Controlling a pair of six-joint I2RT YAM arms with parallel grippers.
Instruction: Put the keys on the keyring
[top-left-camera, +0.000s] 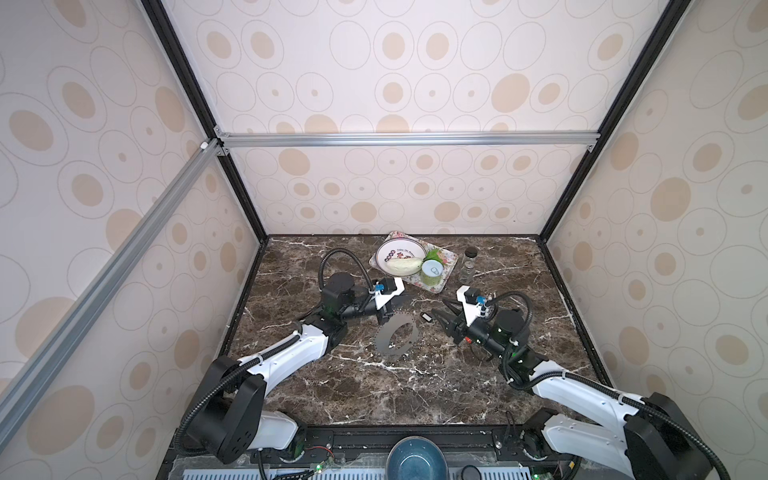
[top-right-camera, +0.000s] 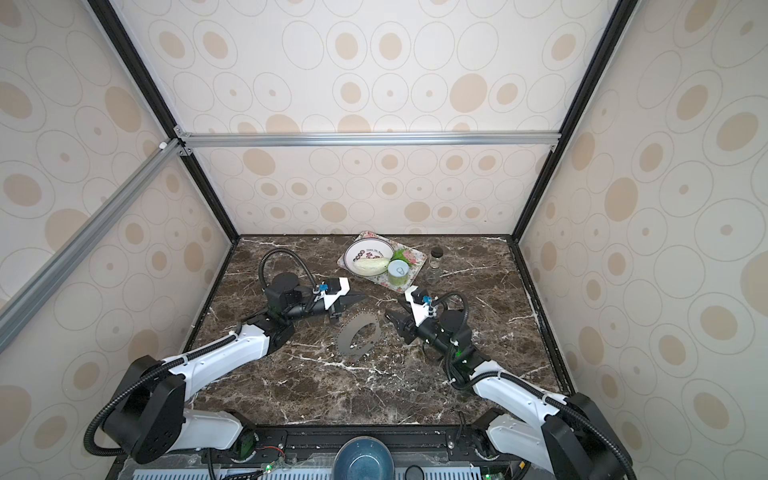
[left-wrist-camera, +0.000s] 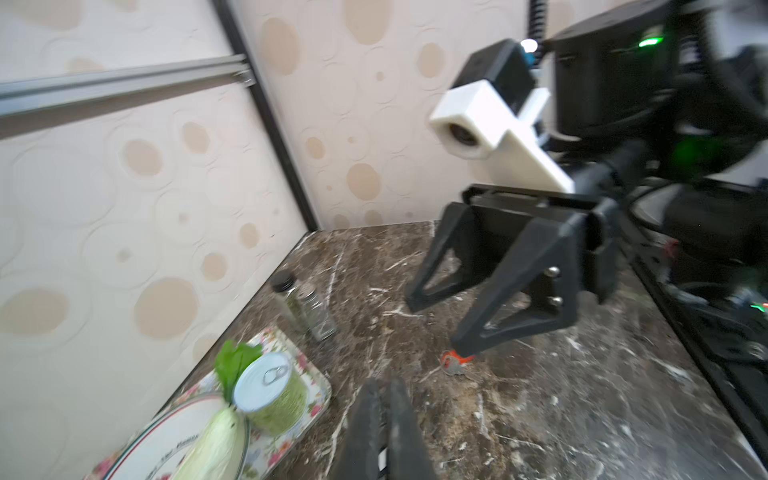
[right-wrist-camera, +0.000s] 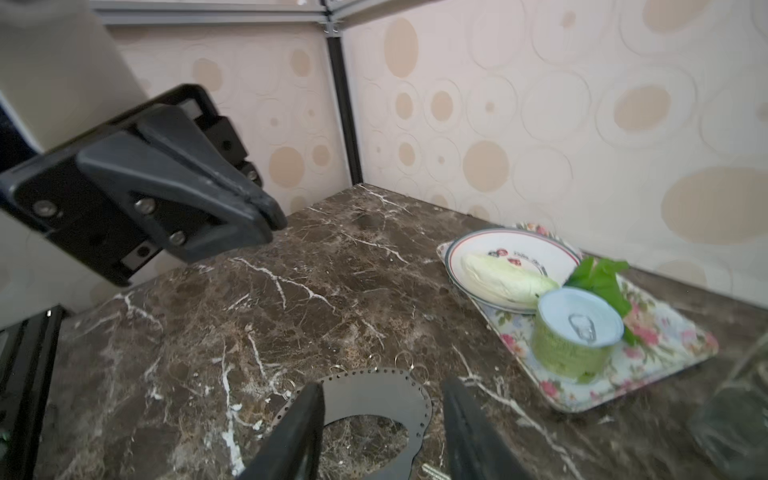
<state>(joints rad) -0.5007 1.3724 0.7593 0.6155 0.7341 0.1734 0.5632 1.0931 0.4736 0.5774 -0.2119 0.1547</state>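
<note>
The right end effector (left-wrist-camera: 434, 324) stands released, jaws apart and empty. One fingertip (left-wrist-camera: 471, 338) looks near the tiny red-tagged key (left-wrist-camera: 454, 360) on the dark marble counter (top-left-camera: 374, 395), but is well above it.

The left end effector (right-wrist-camera: 270, 216) has its fingers nearly together with nothing seen in them; whether it is fully clenched cannot be told.

Neither key is on the large flat grey metal oval keyring (top-left-camera: 397, 338), which lies mid-counter between the arms.

The risk: once lowered, a closing jaw could skid that thin key across the smooth stone. It could also sweep away the black-tagged, white-labelled key (top-left-camera: 427, 318) just right of the ring.

Only the left wrist view shows the red tag up close, and only the right wrist view resolves the small holes (right-wrist-camera: 424, 409) along the ring's rim.
</note>
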